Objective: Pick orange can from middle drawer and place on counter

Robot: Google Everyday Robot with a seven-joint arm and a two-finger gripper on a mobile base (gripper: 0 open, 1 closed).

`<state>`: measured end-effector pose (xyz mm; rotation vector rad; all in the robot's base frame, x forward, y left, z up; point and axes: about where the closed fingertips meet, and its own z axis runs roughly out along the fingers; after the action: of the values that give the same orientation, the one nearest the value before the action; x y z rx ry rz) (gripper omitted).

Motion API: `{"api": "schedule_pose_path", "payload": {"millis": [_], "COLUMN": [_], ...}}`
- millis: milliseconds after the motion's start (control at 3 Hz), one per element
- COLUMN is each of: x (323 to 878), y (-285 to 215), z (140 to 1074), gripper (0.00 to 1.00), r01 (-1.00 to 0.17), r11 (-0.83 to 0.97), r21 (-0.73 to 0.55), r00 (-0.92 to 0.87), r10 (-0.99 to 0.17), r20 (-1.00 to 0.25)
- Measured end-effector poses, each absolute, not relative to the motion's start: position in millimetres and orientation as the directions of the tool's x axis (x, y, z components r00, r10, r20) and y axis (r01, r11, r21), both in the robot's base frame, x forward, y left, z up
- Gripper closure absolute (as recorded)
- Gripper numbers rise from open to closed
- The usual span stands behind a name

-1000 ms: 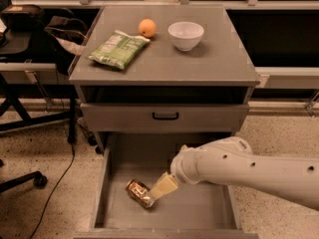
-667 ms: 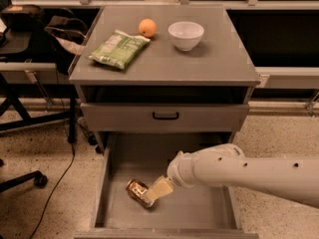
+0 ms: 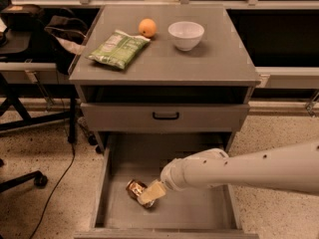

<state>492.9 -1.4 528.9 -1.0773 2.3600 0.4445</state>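
Claw [image 3: 151,193] low in the middle drawer [image 3: 199,210], touching the orange can [image 3: 133,187] lying on its side front-left; can't tell if it's clamped; you want it centred on the can's body, firm squeeze, then lift straight up.

We are seeing a thick, off-white tubular arm [image 3: 254,171], smooth-shelled, with small dark dots showing along its length. It is swelling into a rounded wrist joint [image 3: 175,176] of the same pale colour. Beyond that, the blocky, cream-coloured claw [image 3: 151,193] is sitting low inside the open middle drawer [image 3: 199,210].
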Motion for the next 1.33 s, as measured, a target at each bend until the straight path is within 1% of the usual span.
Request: {"api": "schedule_pose_path", "payload": {"millis": [333,667,1000,1333], "x": [499.0,516.1,516.1,514.6], "y": [-7.6,-6.6,-6.6,1.5], "z": [520.2,517.6,517.6,509.8], "gripper": [0.00,0.00,0.00,0.00], "r01": [-0.739,-0.727,-0.727,-0.732], "r11": [0.671,0.687,0.687,0.682], "r21": [0.056,-0.008,-0.008,0.014], "r00": [-0.581,-0.562,-0.562,-0.554], "r10": [-0.593,-0.601,-0.601,-0.583], "r20": [-0.557,-0.568,-0.568,-0.594]}}
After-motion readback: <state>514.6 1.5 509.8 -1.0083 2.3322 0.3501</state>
